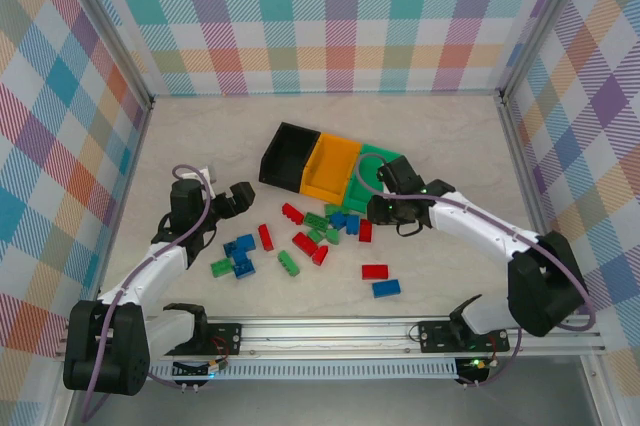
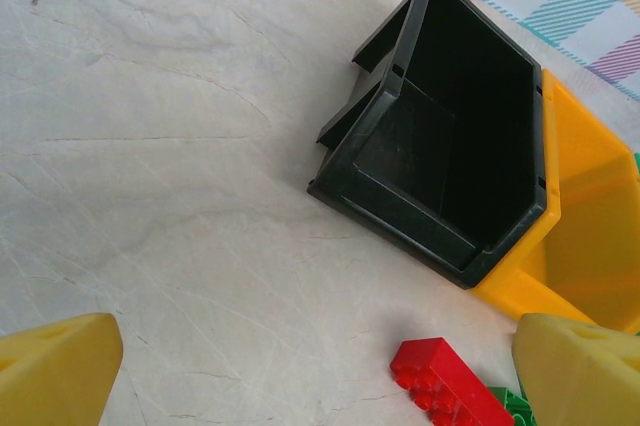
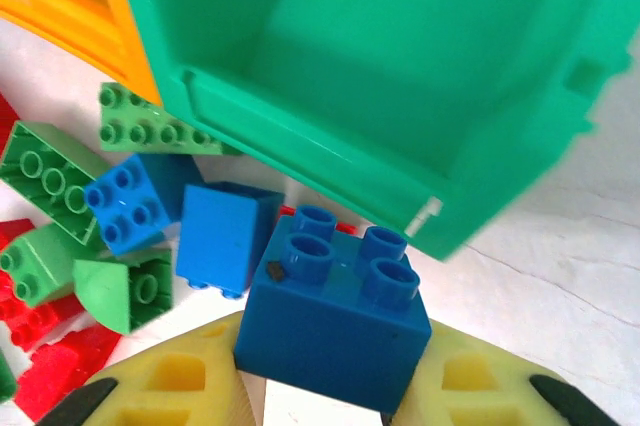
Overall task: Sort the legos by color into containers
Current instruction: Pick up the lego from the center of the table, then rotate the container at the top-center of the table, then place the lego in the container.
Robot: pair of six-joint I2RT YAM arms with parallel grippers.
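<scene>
My right gripper (image 1: 378,208) (image 3: 325,384) is shut on a blue four-stud lego (image 3: 335,326), its yellow pads pressed on two opposite sides. It holds the brick just in front of the green container (image 3: 380,66) (image 1: 362,178). The orange container (image 1: 331,168) and black container (image 1: 287,154) stand in a row to the left. Loose red, blue and green legos (image 1: 305,241) lie scattered in front of the containers. My left gripper (image 1: 240,198) (image 2: 318,371) is open above bare table, with nothing between its fingers. A red lego (image 2: 450,381) lies near its right finger, below the black container (image 2: 400,216).
To the left of the held brick lie blue (image 3: 225,236) and green (image 3: 45,176) bricks, close to the green container's front wall. A red brick (image 1: 375,271) and a blue brick (image 1: 386,288) lie apart at the front right. Plaid walls enclose the table.
</scene>
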